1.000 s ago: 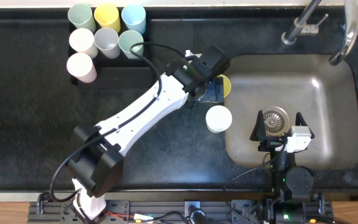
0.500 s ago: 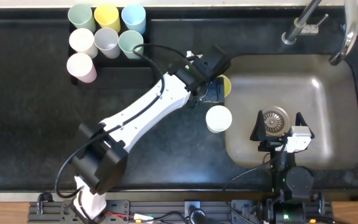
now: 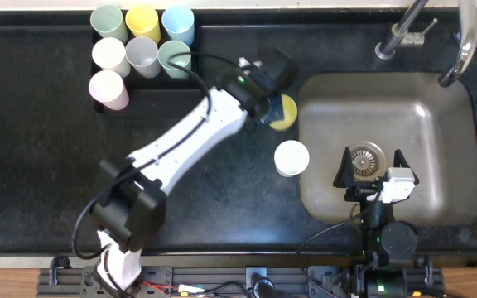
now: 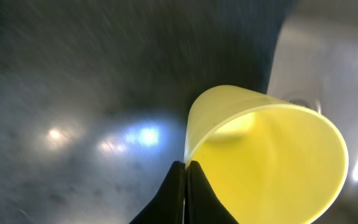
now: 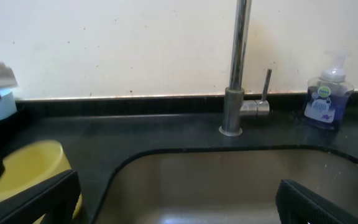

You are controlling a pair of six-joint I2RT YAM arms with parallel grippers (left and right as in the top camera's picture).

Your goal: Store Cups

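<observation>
We see the left gripper clenched on the yellow cup, its two fingers pinching one thin stretch of the rim, one inside and one outside. The cup hangs tilted, clear of the dark counter, just beside the left edge of the sink. We judge the cup to be light, thin-walled plastic: stiff enough to keep its shape, but smooth, so a rim pinch lets it swing or slip if the arm jerks. Gripping lower down the wall would hold it steadier, but we think the rim grip suits lowering it upright among the others. A white cup stands mouth up on the counter at the sink's lip, near enough to tip in if nudged. The stored cups stand close together at the back left corner, well apart from the held one. The right gripper rests over the sink with its jaws released, holding nothing. The counter looks glossy and speckled. Behind the sink rise a tap, a soap bottle and a pale wall.
</observation>
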